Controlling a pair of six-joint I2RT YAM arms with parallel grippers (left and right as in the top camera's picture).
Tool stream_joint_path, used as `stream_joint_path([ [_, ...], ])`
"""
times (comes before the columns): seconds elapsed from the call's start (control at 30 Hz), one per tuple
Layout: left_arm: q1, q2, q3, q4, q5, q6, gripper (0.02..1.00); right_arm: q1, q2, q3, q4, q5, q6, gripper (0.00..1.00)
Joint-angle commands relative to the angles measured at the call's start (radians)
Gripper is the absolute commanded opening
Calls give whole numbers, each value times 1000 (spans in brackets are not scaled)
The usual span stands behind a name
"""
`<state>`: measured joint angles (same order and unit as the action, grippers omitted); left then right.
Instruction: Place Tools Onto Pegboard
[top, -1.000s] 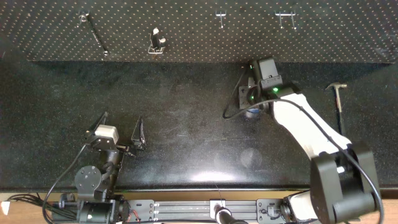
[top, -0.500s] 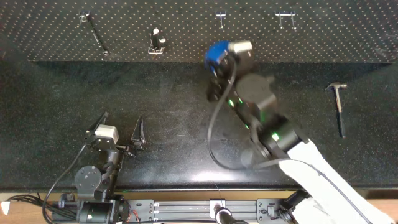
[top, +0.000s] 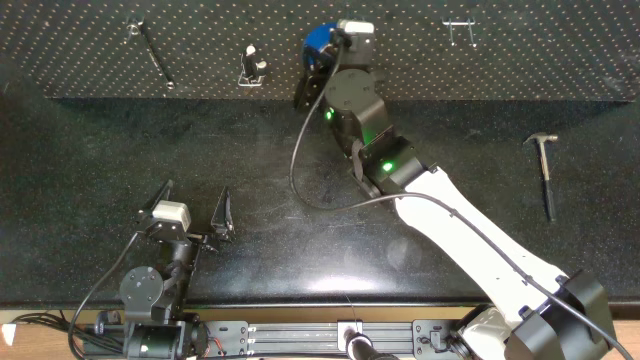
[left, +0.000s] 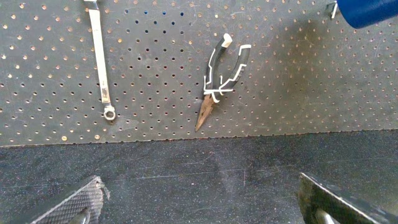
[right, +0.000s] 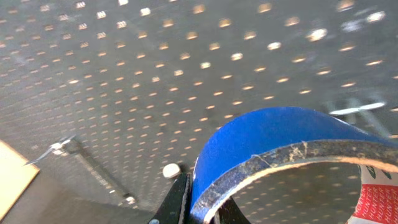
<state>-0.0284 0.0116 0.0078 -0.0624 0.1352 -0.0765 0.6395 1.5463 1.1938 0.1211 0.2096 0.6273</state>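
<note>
The right claw (right: 198, 208) is clenched on the blue tape roll (top: 318, 38), held before the pegboard (top: 560, 60) midway between its side edges. The left claw (top: 195, 213) rests released near the table (top: 300, 200)'s front-left corner.

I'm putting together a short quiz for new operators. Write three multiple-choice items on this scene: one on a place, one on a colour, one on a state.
1. Where is the hammer?
A. in a person's hand
B. inside a box
C. on the table, at the right

2. What colour is the tape roll?
A. blue
B. red
C. yellow

3. What state is the right pincer in?
A. open and empty
B. shut on the tape roll
C. shut on a wrench

Answers:
1 C, it lies flat on the dark surface to the right of the right arm.
2 A, the right wrist view shows its outer band is blue.
3 B, its fingers pinch the roll's wall.
</note>
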Motion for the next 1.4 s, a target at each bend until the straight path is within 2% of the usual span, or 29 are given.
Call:
stream_joint_path([
  [0.03,-5,-8,-2,-5,7,-5,993,25,-106,35,-108,-27,143,75],
  [0.1,-5,-8,-2,-5,7,-5,993,28,-174,35,-195,-26,196,77],
  [0.17,-5,-8,-2,-5,8,-5,993,24,-203,35,-241,28,222,77],
  [0.37,-5,-8,-2,-5,8,-5,993,-13,-156,35,-243,38,221,75],
  [0.53,-5,-8,-2,-5,7,-5,993,-36,-68,35,-76,41,179,75],
  [0.87,-5,-8,-2,-5,8,-5,993,-71,79,35,134,40,172,75],
  [1.07,-5,-8,-2,-5,7,-5,993,-76,94,35,149,27,172,77],
  [1.13,-5,-8,-2,-5,8,-5,993,-76,94,35,185,-47,172,75],
  [1.27,-5,-8,-2,-5,8,-5,993,-79,94,35,187,-42,163,75],
  [1.3,-5,-8,-2,-5,7,-5,993,-80,94,35,183,-42,161,213],
  [1.33,-5,-8,-2,-5,7,-5,993,-80,94,35,180,-42,161,584],
  [1.4,-5,-8,-2,-5,7,-5,993,-80,94,35,176,-42,161,595],
])
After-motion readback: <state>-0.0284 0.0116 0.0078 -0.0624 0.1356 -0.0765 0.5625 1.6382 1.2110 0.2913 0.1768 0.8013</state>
